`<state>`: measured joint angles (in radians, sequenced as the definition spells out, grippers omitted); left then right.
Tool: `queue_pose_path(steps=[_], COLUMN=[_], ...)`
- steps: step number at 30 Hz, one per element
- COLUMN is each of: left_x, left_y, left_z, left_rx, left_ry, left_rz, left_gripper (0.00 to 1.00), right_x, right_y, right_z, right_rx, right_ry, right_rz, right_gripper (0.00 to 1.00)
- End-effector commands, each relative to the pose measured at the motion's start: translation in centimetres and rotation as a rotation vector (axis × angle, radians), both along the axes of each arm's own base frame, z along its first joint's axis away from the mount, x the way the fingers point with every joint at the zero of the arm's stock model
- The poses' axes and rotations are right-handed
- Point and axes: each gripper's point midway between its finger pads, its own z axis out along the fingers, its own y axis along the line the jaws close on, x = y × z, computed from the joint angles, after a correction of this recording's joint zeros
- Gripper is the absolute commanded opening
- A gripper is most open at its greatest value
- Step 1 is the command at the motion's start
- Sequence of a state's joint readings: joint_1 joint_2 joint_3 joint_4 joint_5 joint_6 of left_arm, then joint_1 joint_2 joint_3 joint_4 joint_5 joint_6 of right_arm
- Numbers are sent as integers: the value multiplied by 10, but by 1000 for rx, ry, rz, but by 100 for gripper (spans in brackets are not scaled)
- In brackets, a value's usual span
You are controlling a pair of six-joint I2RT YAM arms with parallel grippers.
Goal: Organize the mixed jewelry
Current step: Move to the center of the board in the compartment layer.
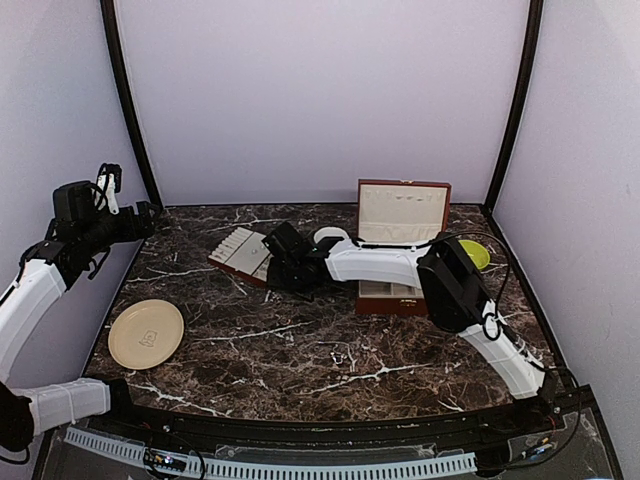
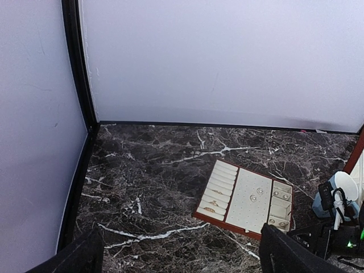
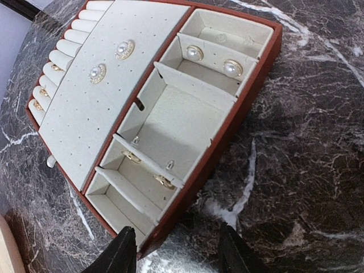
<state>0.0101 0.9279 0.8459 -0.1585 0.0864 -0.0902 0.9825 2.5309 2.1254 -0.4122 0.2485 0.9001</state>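
Mixed jewelry (image 3: 124, 49) (pearl studs (image 3: 195, 52), small rings (image 3: 164, 182)) lies in the slotted tray (image 3: 176, 125) left of the box (image 1: 403, 215), likely light, slippery, delicate, best pinched across a rim; right gripper (image 3: 177, 256) hovers part-open, empty, over it; left gripper (image 2: 182, 259) gapes, empty, far left.

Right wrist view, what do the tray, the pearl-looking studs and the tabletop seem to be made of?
Tray: matte cream lining, likely a velvet or suede-like fabric. Its red-brown rim could be leatherette or wood.
Pearl studs: glossy white beads in gold-coloured settings; real or imitation cannot be told.
Tabletop: dark marble look with white veins and a slight sheen; possibly stone, possibly laminate.
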Motion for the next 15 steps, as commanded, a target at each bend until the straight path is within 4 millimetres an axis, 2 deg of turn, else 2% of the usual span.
queue_pose_path(steps=[1, 8, 11, 15], left_x=[-4, -5, -5, -4], left_y=[1, 2, 3, 3], left_z=[10, 12, 11, 11], left_rx=[10, 15, 16, 18], left_ry=[-27, -30, -29, -27], left_rz=[4, 10, 13, 13], left_gripper=[98, 98, 98, 98], right_x=[15, 11, 9, 8], right_y=[2, -5, -11, -17], right_z=[-6, -26, -23, -9], right_rx=[1, -91, -118, -140], right_ry=[-22, 2, -8, -37], right_rz=[-20, 26, 31, 50], right_gripper=[49, 45, 40, 32])
